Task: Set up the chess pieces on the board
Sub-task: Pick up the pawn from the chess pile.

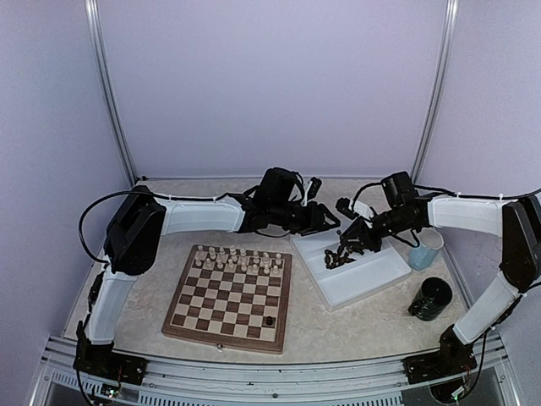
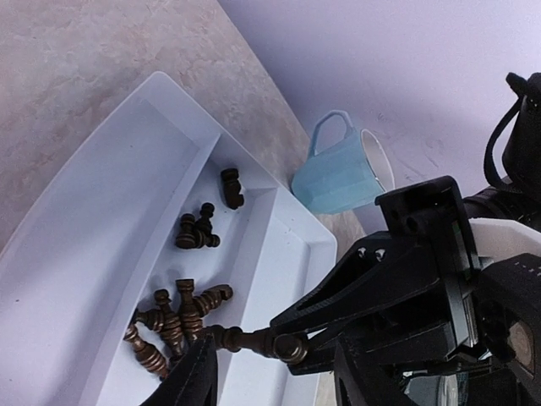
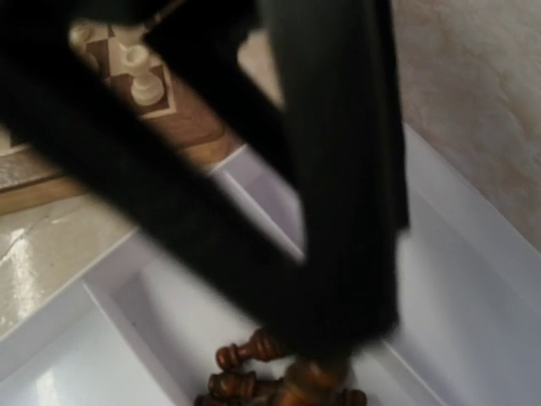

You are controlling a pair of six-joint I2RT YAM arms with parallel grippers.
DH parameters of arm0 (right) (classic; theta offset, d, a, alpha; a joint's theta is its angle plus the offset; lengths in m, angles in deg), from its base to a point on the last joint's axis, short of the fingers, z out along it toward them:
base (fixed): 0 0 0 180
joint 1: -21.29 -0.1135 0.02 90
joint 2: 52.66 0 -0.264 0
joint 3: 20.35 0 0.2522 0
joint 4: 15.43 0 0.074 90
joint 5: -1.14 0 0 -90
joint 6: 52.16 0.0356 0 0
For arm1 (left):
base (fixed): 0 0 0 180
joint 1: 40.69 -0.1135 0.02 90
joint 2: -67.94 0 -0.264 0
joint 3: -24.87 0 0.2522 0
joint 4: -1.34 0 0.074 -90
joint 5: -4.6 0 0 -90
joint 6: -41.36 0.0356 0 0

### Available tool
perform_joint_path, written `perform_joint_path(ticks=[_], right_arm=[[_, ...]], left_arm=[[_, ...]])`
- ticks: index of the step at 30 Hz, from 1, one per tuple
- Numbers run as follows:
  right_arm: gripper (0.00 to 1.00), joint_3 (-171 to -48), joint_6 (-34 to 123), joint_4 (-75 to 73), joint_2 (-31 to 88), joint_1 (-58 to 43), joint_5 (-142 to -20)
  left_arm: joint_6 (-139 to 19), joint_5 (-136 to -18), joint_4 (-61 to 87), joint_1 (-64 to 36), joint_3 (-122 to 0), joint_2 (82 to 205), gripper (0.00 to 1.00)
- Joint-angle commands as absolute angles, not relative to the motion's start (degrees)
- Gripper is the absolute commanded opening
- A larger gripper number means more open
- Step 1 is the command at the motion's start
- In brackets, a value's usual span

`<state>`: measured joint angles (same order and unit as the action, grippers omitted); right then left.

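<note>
Chess pieces (image 2: 182, 317): dark heap in tray (image 2: 101, 211), cream rows on board (image 1: 228, 300). Right gripper (image 2: 292, 347) pinches one dark piece (image 2: 245, 340) above tray; left gripper (image 1: 330, 222) about half open.

Glossy white plastic tray (image 2: 101, 220) — dark turned-wood chess pieces (image 2: 184, 315), lightly polished.

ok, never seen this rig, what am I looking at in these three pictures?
Two robot arms bolted at the near edge of the table, each with a two-finger gripper. The wide picture comes from a fixed camera above and behind; the other two from cameras on the wrists. On the table: a chessboard with cream pieces on its far rows, a white tray of loose dark pieces, a blue cup. The right gripper is shut on one dark piece over the tray. The left gripper sits close by, about half open.
</note>
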<state>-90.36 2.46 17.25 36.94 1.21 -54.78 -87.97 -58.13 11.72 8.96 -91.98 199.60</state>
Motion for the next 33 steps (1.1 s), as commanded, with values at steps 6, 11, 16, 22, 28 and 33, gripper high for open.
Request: perform_joint_path(ticks=[6,11,16,22,28,33], right_arm=[[0.06,-89.5,1.9,16.6,35.1,1.7,-53.3],[0.06,-89.2,2.0,16.4,34.9,1.7,-53.4],[0.07,-88.9,1.9,16.5,35.4,1.6,-54.7],[0.15,-88.1,1.1,16.9,38.7,2.5,-58.6],[0.27,-90.1,1.7,19.5,43.1,3.7,-57.2],[0.28,-90.1,2.3,19.0,43.2,3.8,-57.2]], left_arm=[[-89.9,-53.9,12.1,10.7,-97.3,204.5,0.37],[-90.2,-53.5,11.9,10.7,-97.3,204.9,0.25],[-90.2,-53.6,11.0,10.6,-97.1,204.9,0.03],[-90.6,-56.0,5.8,9.8,-91.5,200.7,0.0],[-91.0,-56.5,3.6,8.9,-88.3,197.7,0.0],[-91.2,-57.0,2.7,8.5,-85.4,195.6,0.0]])
